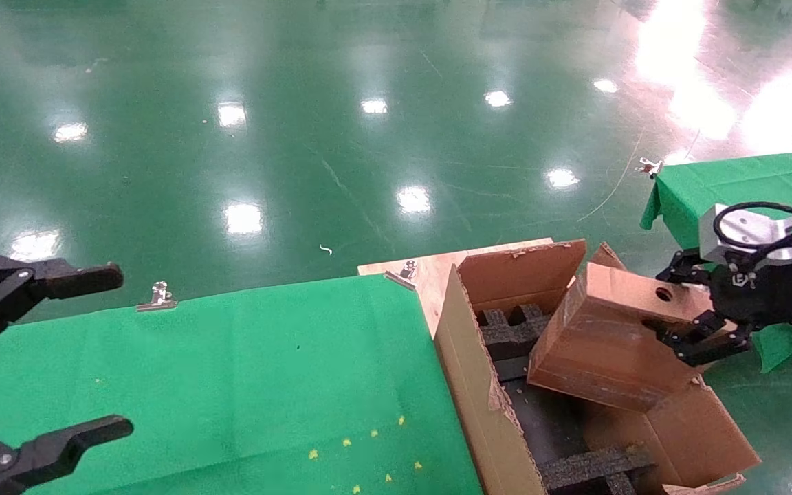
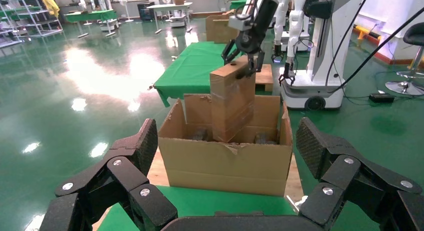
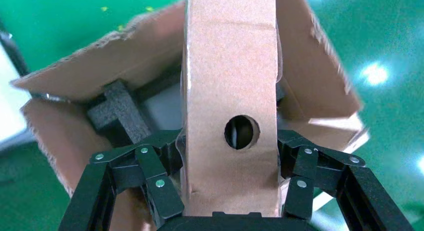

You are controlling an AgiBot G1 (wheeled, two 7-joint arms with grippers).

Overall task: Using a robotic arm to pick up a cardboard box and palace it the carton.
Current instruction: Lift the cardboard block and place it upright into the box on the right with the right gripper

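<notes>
The right pincer (image 1: 686,313) is clenched on the cardboard box (image 1: 609,337), with one black finger on each side of it. The box has a round hole (image 3: 242,132) in the face near the pincer. The box is tilted. Its low end dips into the open top of the carton (image 1: 485,405), and its high end is still up in the pincer. The right wrist view looks down along the box into the carton.

The carton is big and brown, with ragged flaps standing up around its mouth. Black foam blocks (image 1: 509,326) sit inside it, at the far end and at the near end. I cannot tell if the box is touching the foam or the carton's floor.

The carton stands at the right end of a desk with a green cloth (image 1: 245,371) on it. A bit of bare wood board (image 1: 430,271) shows just behind the carton. Small metal clips (image 1: 157,297) hold the cloth at the far edge.

The left pincer (image 1: 86,354) is off to the left side, over the green cloth, well apart from the carton. Its fingers are spread wide and it holds nothing.

The floor (image 1: 300,137) is shiny green. Another green desk (image 1: 733,182) is on the far right.
</notes>
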